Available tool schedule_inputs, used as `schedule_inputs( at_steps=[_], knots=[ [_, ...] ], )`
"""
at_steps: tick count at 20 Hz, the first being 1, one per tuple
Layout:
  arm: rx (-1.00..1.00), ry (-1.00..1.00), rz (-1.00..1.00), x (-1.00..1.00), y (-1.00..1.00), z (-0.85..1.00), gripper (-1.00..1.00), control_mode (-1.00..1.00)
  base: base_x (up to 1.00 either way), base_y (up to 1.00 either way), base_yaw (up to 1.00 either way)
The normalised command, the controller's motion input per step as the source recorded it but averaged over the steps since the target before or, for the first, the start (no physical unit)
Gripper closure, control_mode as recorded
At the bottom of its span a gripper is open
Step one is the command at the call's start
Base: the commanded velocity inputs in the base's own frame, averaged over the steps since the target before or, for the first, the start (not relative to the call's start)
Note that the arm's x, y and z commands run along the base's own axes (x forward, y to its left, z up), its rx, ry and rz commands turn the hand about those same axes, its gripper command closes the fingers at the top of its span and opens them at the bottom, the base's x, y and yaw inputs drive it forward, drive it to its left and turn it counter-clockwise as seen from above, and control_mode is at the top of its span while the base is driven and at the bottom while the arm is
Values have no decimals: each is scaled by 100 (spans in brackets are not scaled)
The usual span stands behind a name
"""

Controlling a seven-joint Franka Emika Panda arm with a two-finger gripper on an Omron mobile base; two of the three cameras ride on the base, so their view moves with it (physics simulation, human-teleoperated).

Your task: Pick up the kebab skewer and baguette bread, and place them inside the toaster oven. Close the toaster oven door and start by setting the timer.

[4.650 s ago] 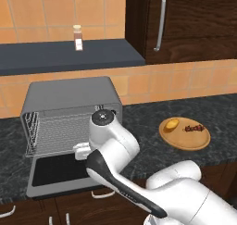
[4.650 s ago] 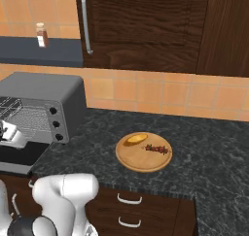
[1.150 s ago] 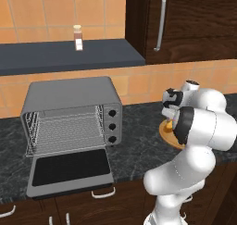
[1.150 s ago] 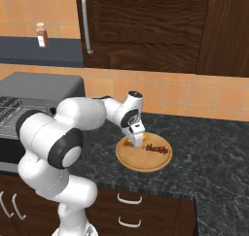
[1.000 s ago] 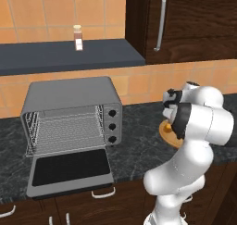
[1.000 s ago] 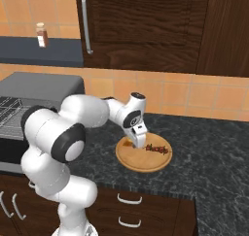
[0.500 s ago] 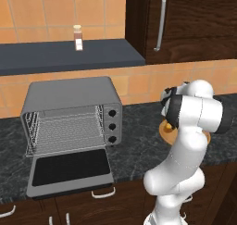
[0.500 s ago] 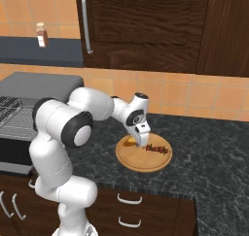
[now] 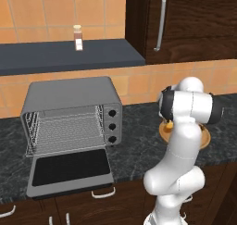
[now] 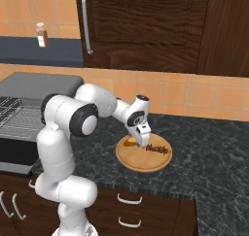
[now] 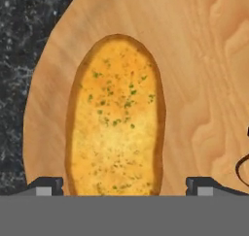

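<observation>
The baguette bread (image 11: 114,123) lies on a round wooden board (image 11: 194,60), a golden loaf with a brown crust. My gripper (image 11: 124,186) hangs just above it, open, one fingertip (image 11: 46,185) on each side of the loaf's near end and apart from it. In the right base view the gripper (image 10: 142,139) points down at the board (image 10: 141,163), hiding most of the baguette (image 10: 130,142). The kebab skewer (image 10: 156,148) lies beside it to the right. The toaster oven (image 9: 69,99) stands to the left. Its door (image 9: 69,171) is dropped open and the wire rack (image 9: 65,131) is bare.
The dark stone counter (image 10: 209,147) runs right of the board. A spice bottle (image 9: 77,37) stands on the shelf above the oven. Dark wall cabinets with a bar handle (image 10: 86,24) hang over the counter. My own arm covers most of the board (image 9: 204,138) in the left base view.
The hand has moved lower over the board and a little to the right, down onto the baguette, and the elbow has swung back. The jaws stayed wide. Oven, board and food lie as before.
</observation>
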Motion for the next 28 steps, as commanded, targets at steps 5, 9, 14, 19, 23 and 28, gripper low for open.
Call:
schedule_inputs(
  at_steps=[5, 9, 14, 19, 23, 28],
  knots=[
    [0, -1, 0, 15, 0, -26, -100, -100, 0, 0, 0],
    [0, -3, 0, 8, 0, -32, -100, -100, 0, 0, 0],
    [0, -18, 0, 1, 0, -31, -100, -100, 0, 0, 0],
    [0, -12, 0, 0, 0, -47, -100, -100, 0, 0, 0],
    [0, -4, 0, 0, 0, -43, -100, -100, 0, 0, 0],
    [0, -4, 0, 0, 0, -45, 100, -100, 0, 0, 0]
  ],
)
